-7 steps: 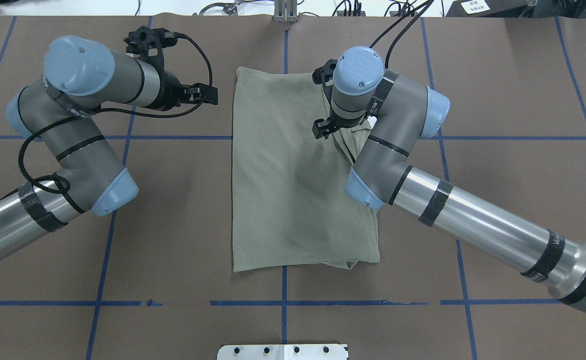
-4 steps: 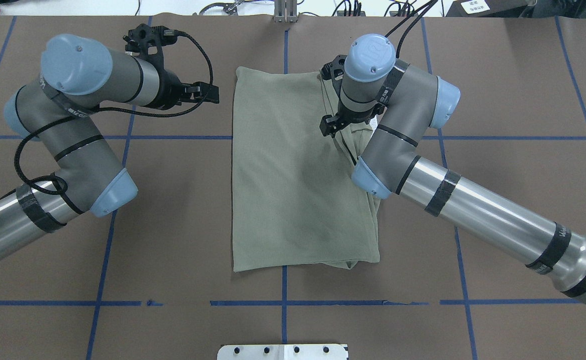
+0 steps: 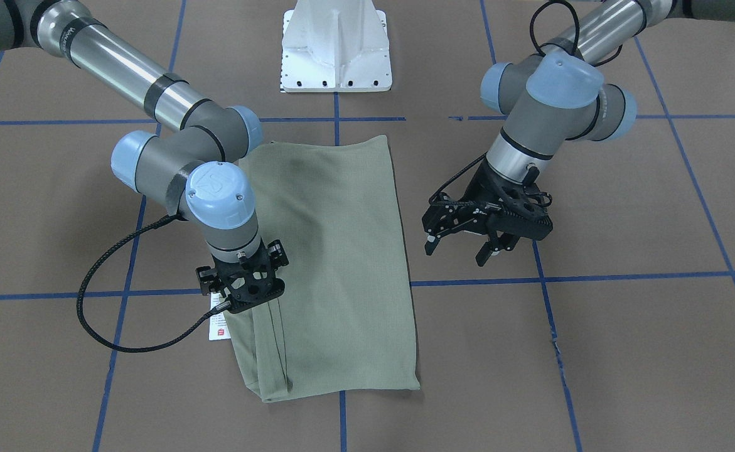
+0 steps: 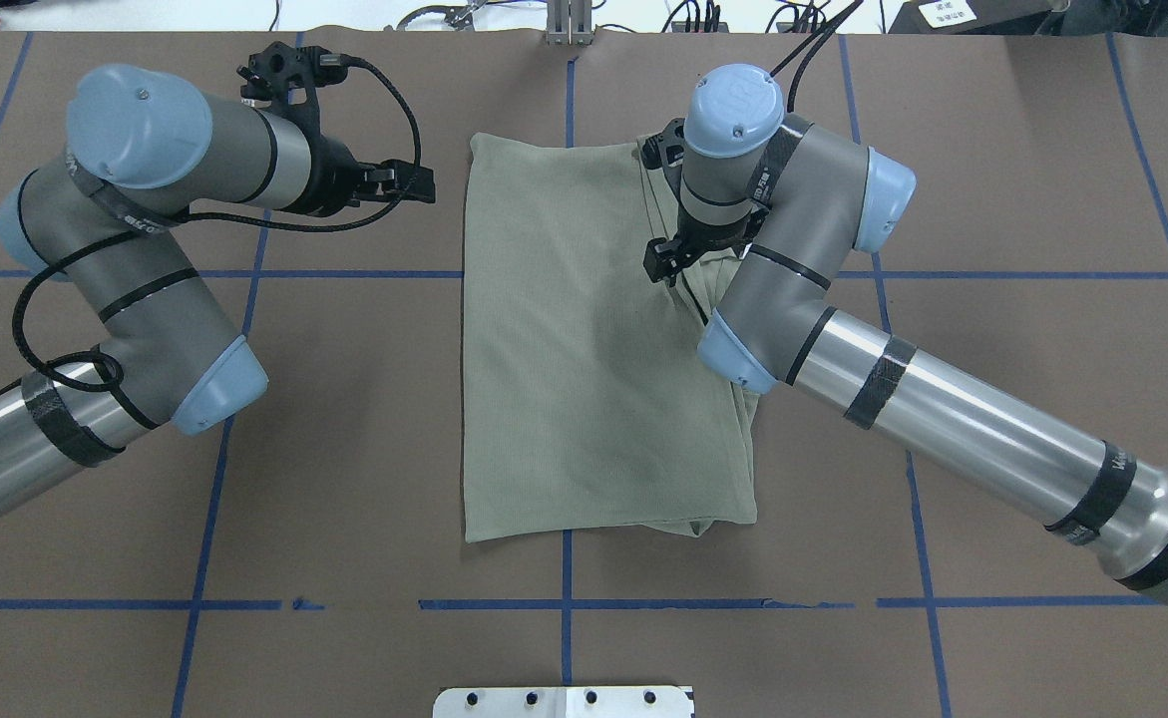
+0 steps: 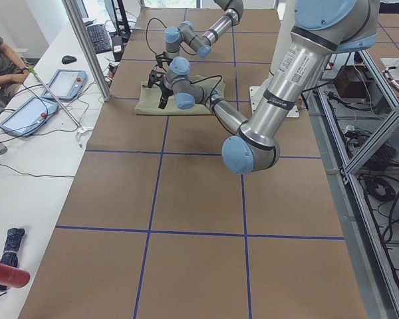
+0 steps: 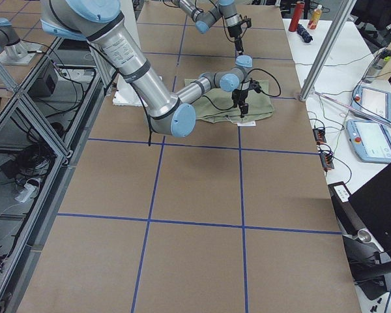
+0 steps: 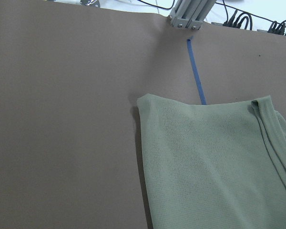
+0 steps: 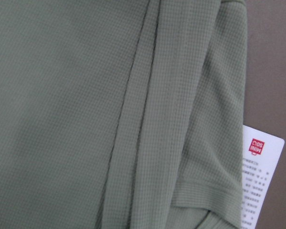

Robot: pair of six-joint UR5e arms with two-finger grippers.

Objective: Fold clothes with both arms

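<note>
The sage-green shirt (image 3: 336, 251) lies flat on the brown table, folded into a long rectangle (image 4: 574, 379). Its layered sleeve folds run along its right edge (image 8: 148, 119), and the white hang tag (image 3: 218, 328) sticks out there (image 8: 260, 181). My right gripper (image 3: 248, 301) points down just above that edge near the far end (image 4: 661, 264). It appears open and holds nothing, with its fingertips mostly hidden by the wrist. My left gripper (image 3: 458, 251) is open and empty, hovering over bare table left of the shirt's far-left corner (image 4: 422, 185). That corner shows in the left wrist view (image 7: 143, 102).
The white pedestal base (image 3: 336, 56) stands at the near table edge (image 4: 564, 701). An aluminium post (image 4: 569, 25) stands at the far edge. Blue tape lines (image 4: 344, 274) grid the table. A side bench with tablets (image 5: 60, 83) lies beyond the far edge.
My right gripper has shifted slightly right, still over the shirt's right edge. My left arm has drawn back slightly to the left. The shirt has not moved.
</note>
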